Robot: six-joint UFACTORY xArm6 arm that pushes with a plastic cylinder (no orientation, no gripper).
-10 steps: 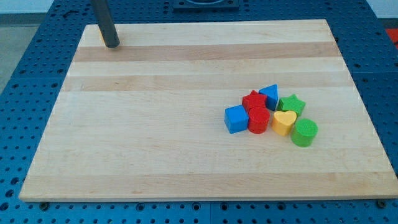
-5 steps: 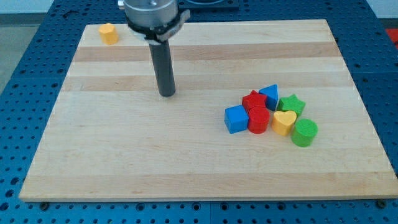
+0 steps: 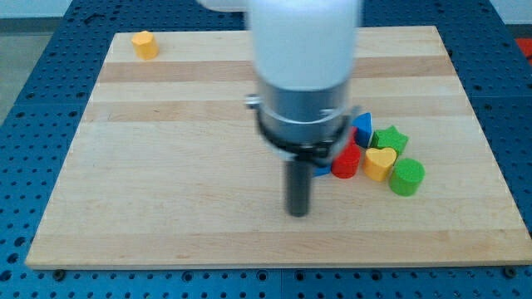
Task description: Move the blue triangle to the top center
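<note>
The blue triangle [image 3: 362,127] lies at the top of a cluster of blocks right of the board's middle, partly hidden by my arm. My tip [image 3: 298,213] rests on the board below and to the left of the cluster, clear of every block. In the cluster I see a red cylinder [image 3: 347,161], a yellow heart [image 3: 381,163], a green star [image 3: 389,138] and a green cylinder [image 3: 407,177]. A sliver of a blue block [image 3: 321,172] shows under my arm. The arm hides the rest of the cluster.
A yellow block [image 3: 145,43] sits alone near the board's top left corner. The wooden board [image 3: 166,166] lies on a blue perforated table [image 3: 33,66]. My arm's wide white and grey body covers the board's top middle.
My tip has moved down and to the right, from the board's upper middle to just below-left of the cluster. The arm now covers the blue cube and red star. No block has moved.
</note>
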